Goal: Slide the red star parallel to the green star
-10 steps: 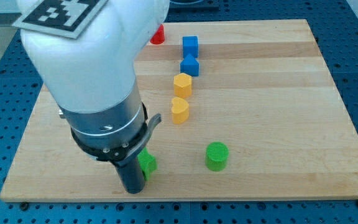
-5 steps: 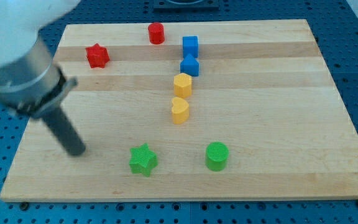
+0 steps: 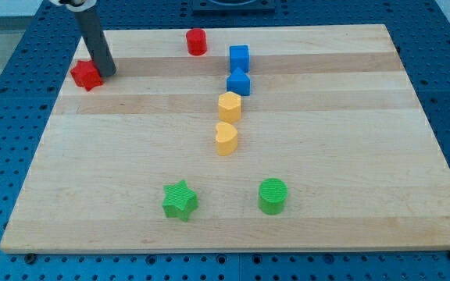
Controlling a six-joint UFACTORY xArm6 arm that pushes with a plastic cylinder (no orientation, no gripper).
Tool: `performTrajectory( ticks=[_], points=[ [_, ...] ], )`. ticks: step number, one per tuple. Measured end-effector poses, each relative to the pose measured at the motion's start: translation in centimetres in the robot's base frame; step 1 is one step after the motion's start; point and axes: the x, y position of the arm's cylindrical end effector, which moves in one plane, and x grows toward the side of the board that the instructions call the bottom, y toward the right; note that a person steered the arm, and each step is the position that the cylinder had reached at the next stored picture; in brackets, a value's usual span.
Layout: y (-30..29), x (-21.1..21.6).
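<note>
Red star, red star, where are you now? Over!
My tip touching red star, on its right. Star at board's top-left edge. Green star far below. Nothing between.

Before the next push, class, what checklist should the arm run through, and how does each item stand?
1. My tip visible: ok.
2. Tip against the red star, on its right side in the view: ok.
3. Red star fully on the board, though near its left edge: ok.
4. Green star undisturbed near the view's bottom: ok.
5. Red star level with green star: not ok.
6. Tip placed to push toward the view's bottom: not ok.
</note>
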Motion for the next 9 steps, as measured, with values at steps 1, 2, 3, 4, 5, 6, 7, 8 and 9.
performTrajectory(
  ticks=[1, 2, 3, 4, 5, 6, 7, 8, 9],
  points=[
    [0.1, -5.1],
    [-1.8, -2.9],
    [-1.8, 1.8],
    [-1.6, 2.8],
    [-2.4, 0.5],
    [-3.9, 2.7],
    [-1.2, 6.5],
    [-1.0, 9.9],
    [-1.5, 10.0]
  ],
)
